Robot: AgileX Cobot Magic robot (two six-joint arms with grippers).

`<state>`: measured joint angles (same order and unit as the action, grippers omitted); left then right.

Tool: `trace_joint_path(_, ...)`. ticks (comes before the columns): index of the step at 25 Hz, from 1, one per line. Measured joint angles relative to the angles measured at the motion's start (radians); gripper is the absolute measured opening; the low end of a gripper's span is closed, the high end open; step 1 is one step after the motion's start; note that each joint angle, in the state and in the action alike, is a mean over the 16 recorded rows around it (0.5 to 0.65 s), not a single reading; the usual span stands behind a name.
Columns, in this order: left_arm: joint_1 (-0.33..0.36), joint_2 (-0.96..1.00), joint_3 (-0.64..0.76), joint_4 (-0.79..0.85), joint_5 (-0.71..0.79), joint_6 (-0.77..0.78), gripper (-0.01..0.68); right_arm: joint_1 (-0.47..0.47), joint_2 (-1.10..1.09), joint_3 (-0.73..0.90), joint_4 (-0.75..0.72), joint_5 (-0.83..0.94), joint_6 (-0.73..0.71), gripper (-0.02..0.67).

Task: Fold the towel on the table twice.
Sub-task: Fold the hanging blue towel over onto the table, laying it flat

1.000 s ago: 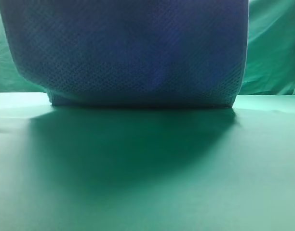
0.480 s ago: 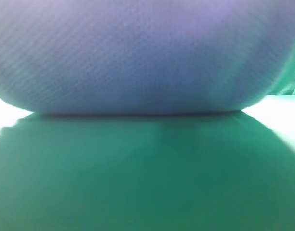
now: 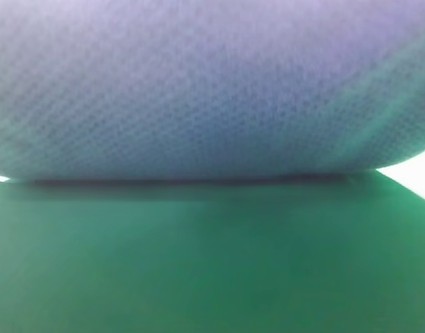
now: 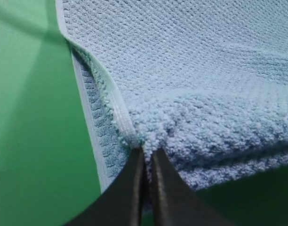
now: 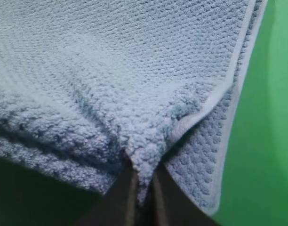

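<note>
— Left end effector [image 4: 145, 162]: what's it got?

— Jaws pinched shut on a bunched corner of the towel [image 4: 191, 70], right beside the pale hem. Right end effector [image 5: 143, 181] does the same at the opposite corner, clamped tight with cloth squeezed between its fingers.

— And the towel itself?

— Lifted by both corners above the green tabletop [image 4: 36, 141]. In the high view it fills the upper half of the picture, its lower edge hanging close over the surface and casting a shadow; I can't tell whether it touches.

— How will it behave?

— Soft and limp, I'd judge. The waffle weave is thick, so it sags between the two grips and looks to have some weight. The bumpy pile should resist slipping.

— Best place to hold?

— The corners at the hem, as now; that keeps the edge taut and the fold square.
</note>
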<state>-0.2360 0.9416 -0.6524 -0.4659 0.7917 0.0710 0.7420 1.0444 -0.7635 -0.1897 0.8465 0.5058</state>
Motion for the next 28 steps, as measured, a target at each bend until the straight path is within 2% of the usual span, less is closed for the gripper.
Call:
trace_joint_path(4,0.0,0.07,-0.004,-0.02,-0.054,0.0,0.0,-0.021,0.065,-0.018,-0.028,-0.014,0.012,0.0)
trace_joint_path(8,0.0,0.188,-0.053,-0.032,-0.123,0.0,0.0,-0.083,0.166,-0.067,-0.037,-0.051,-0.02,0.0)
trace_joint_path(18,0.0,0.562,-0.284,-0.014,-0.251,0.005,0.0,-0.261,0.47,-0.239,0.026,-0.176,-0.184,0.0)
trace_joint_path(28,0.0,0.8,-0.45,0.025,-0.298,0.033,0.008,-0.322,0.714,-0.382,0.024,-0.264,-0.234,0.004)
